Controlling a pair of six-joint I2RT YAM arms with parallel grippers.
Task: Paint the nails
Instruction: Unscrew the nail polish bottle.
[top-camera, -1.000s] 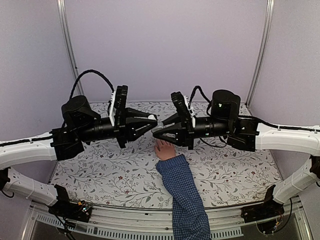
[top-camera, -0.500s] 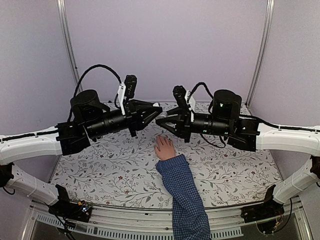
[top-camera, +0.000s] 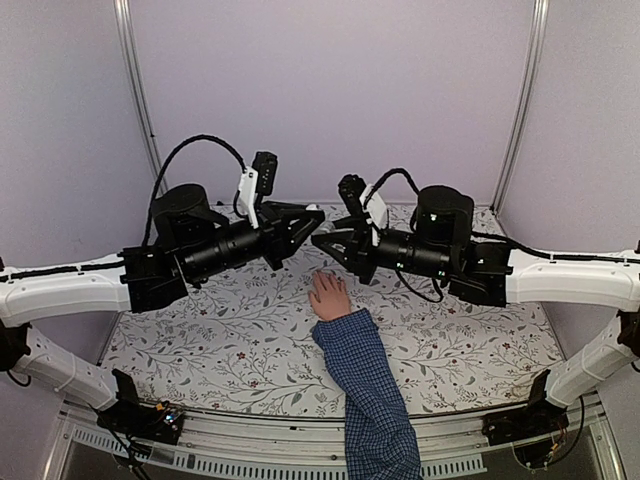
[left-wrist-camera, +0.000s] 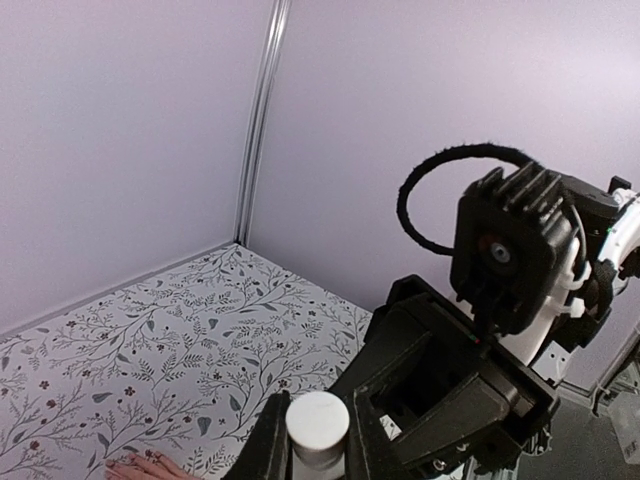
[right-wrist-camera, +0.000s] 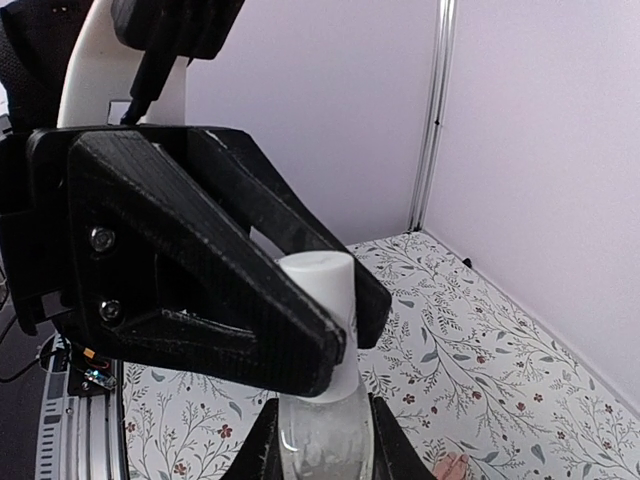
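Below the raised fingers (top-camera: 300, 218), the nails (top-camera: 321, 277)

Nails (top-camera: 320, 279) prob. too tiny f/ colour

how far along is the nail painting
Done: the bottle is held in the air by the right gripper. In hand: the left gripper grips its white cap, apparently not yet off. Left: opening it and painting the nails of the hand; any colour on them is too small to tell.
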